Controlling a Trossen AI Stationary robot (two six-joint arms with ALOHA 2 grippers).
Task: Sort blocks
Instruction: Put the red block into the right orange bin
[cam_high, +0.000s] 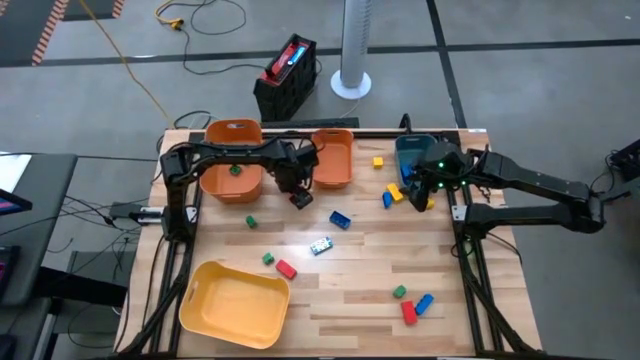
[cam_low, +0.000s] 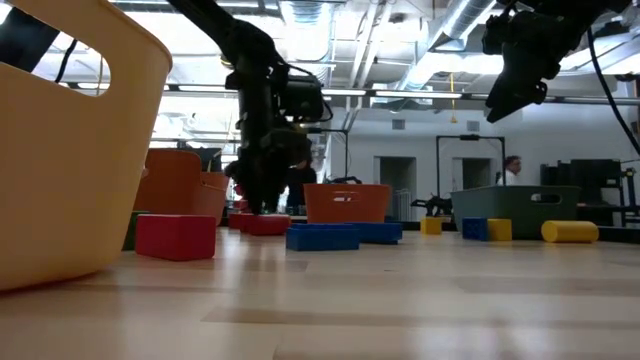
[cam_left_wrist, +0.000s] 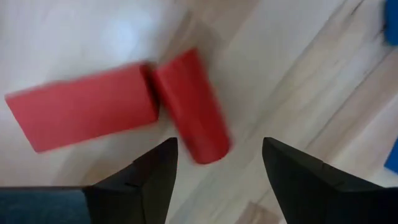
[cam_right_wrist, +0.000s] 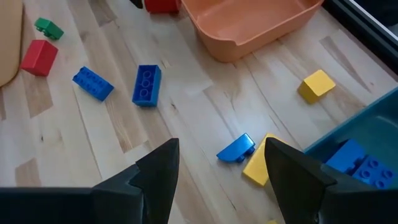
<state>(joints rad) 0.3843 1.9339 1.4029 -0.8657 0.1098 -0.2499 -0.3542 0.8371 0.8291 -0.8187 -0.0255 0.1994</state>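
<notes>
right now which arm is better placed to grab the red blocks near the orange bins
Left. The left gripper hangs open directly over the two red blocks, low above the table. The right gripper is off by the teal bin, above blue and yellow pieces.

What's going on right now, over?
Left claw open, low over two touching red blocks beside the orange bin. Right claw open, above blue and yellow blocks by the teal bin. Nothing blocking.

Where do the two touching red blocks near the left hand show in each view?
High: red blocks hidden under the left hand, near the middle orange bin.
Low: blocks under the left arm, left of that bin.
Left wrist: blocks beyond the left hand; bin absent.
Right wrist: red edge beside the bin.
Landmark: orange bin.
</notes>
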